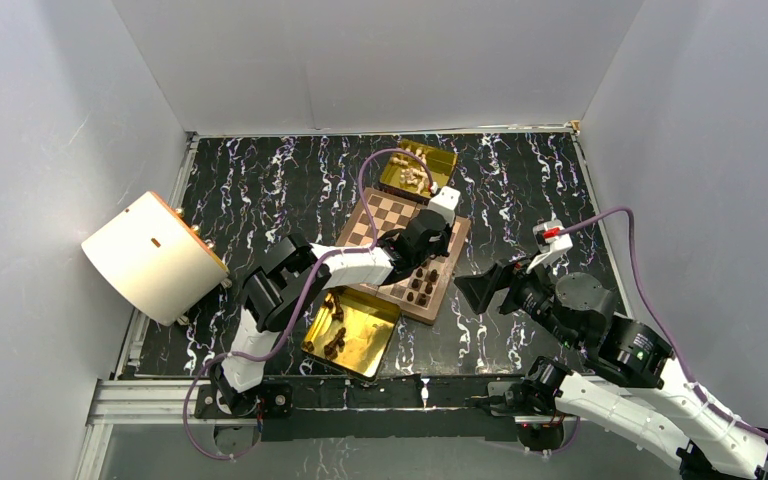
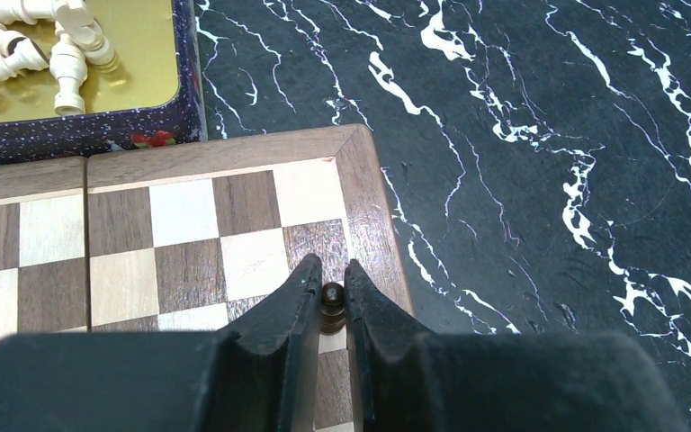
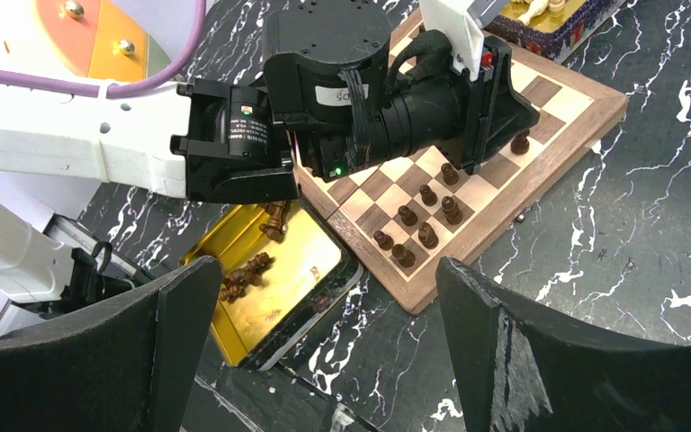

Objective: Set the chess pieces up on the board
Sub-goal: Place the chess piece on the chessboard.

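Observation:
The board (image 1: 381,214) lies mid-table, and several dark chess pieces (image 1: 422,286) stand in two rows at its near right corner (image 3: 425,216). My left gripper (image 2: 331,274) is starting to open around a dark pawn (image 2: 331,295) over an edge square by the board's right rim (image 2: 373,225). That pawn shows at the fingertips in the left wrist view (image 3: 520,142), on or just above the board. My right gripper (image 3: 319,297) is open and empty, hovering over the table right of the board (image 1: 472,290).
A gold tray (image 1: 360,335) with several loose dark pieces (image 3: 243,270) lies at the board's near left corner. A second gold tray (image 2: 144,72) with cream pieces (image 2: 54,45) sits behind the board. A large white drum (image 1: 150,255) stands at the left wall.

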`<state>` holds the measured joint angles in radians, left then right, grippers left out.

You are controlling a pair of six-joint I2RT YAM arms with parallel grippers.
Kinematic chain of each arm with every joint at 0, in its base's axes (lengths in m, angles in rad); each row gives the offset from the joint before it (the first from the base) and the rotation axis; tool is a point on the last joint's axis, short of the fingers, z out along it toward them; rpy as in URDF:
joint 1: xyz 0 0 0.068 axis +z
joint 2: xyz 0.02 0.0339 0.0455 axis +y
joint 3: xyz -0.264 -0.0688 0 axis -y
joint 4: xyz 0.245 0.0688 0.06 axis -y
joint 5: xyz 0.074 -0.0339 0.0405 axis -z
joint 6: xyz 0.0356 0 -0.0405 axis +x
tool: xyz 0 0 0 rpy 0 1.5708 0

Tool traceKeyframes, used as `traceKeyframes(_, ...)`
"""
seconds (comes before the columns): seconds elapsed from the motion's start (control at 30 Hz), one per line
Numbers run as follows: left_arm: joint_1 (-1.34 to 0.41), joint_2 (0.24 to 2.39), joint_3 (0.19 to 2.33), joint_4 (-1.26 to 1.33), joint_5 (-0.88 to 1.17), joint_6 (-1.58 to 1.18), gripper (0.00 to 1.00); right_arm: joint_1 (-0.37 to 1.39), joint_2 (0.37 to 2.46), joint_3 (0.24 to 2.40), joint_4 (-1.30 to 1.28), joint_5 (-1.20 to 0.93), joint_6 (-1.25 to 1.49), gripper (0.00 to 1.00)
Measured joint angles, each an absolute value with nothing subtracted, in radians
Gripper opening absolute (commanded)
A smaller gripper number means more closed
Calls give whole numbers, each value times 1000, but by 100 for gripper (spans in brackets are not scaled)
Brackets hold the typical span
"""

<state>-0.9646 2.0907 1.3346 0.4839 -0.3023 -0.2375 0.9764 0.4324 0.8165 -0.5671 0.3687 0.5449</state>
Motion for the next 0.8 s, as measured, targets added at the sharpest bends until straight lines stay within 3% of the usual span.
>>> traceKeyframes(0.2,-965,2091,1332,486,-292,-238,19,976,429,822,-581,369,543,99)
traceKeyframes(0.8,-971,2091,1323,461,-287,-236,24,976,418,822,-582,368,547,99)
